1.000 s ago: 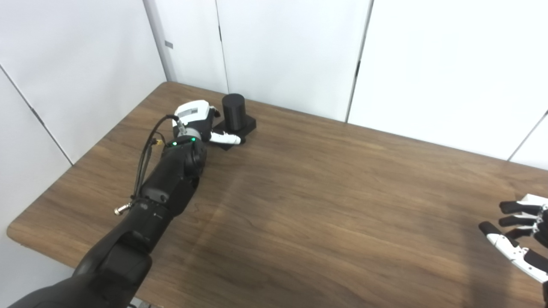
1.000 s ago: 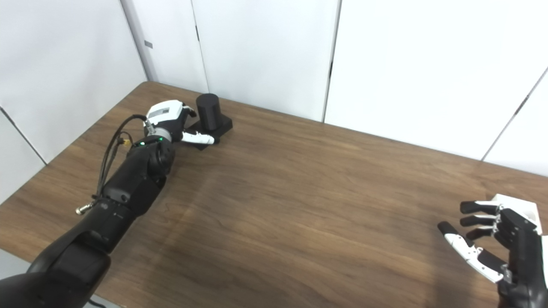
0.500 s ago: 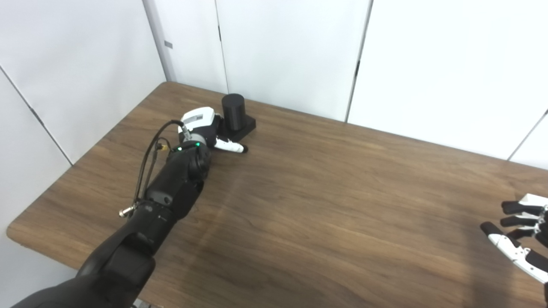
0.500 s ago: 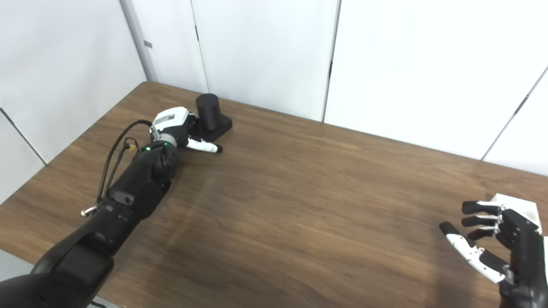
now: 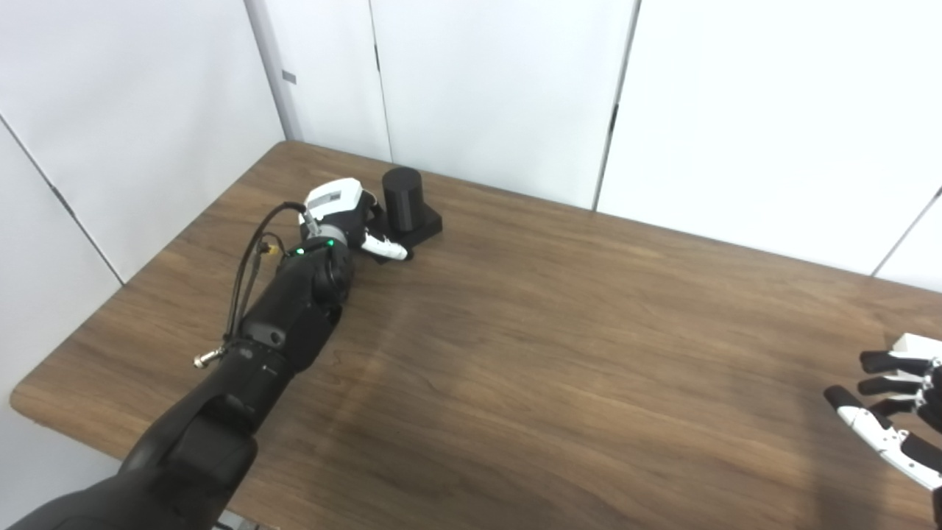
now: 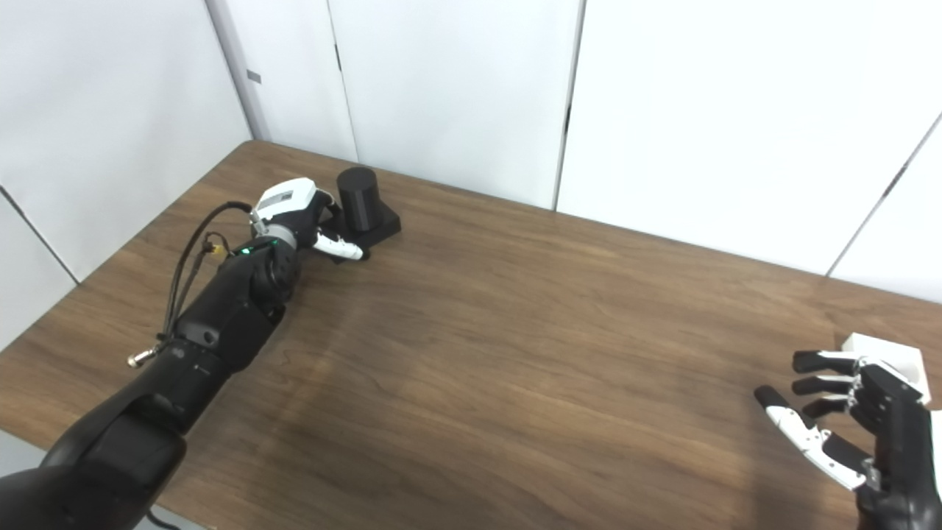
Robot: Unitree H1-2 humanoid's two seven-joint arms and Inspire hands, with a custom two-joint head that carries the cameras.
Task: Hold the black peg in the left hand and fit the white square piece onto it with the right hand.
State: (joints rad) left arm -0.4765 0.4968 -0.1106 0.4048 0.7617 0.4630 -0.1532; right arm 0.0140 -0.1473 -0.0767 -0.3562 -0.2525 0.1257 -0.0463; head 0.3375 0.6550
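- Left eye view: the left hand (image 5: 347,218) sits at the far left of the worktop (image 5: 559,353), right against the black peg (image 5: 403,199), which stands upright on its square black base just beyond and to the right of the hand.
- A white, black-tipped digit lies along the near edge of the base; the other fingers are hidden behind the hand, so I cannot tell whether it has closed on the peg or only rests beside it.
- The peg's long axis is vertical, and the base appears to sit flat on the worktop, so I judge it not yet lifted.
- Right eye view: the right hand (image 6: 846,412) hovers near the bottom right, fingers spread and curled, holding nothing.
- The white square piece (image 6: 887,352) lies just beyond this hand, partly covered by the fingertips; whether they touch it I cannot tell.
- Each hand is the nearer one to its own part, and the two parts are well apart, at opposite ends of the worktop.
- Judgement: the coming move turns on the left hand wrapping the upright peg from its near-left side before the piece can be brought across.
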